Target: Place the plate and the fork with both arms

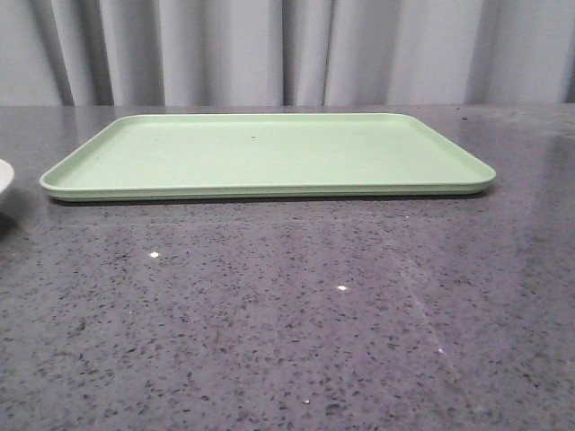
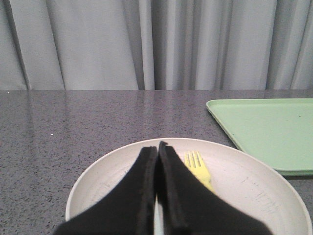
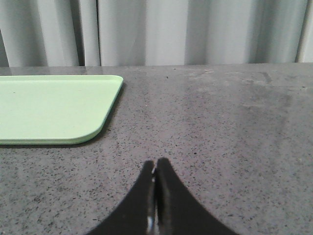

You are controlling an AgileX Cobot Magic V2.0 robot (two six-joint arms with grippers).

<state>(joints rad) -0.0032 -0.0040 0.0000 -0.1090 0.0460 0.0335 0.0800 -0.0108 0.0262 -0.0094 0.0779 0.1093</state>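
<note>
- A flat light green tray (image 1: 269,153) lies on the counter (image 1: 287,314), near the far side.
- The tray is long, with round corners and a low rim.
- The counter is dark gray with tiny specks and a few bright shiny dots.
- Gray curtains (image 1: 287,49) hang in folds behind the counter.

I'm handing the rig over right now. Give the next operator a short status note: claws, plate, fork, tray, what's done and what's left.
Left claw: shut, empty, hanging over the plate.
Right claw: shut, empty, over bare table beside the green tray.
The plate sits on the table left of the tray; only its edge shows in the front view.
The fork lies in the plate.
Done: nothing placed; the tray holds nothing.
Left: placing plate and fork.
</note>
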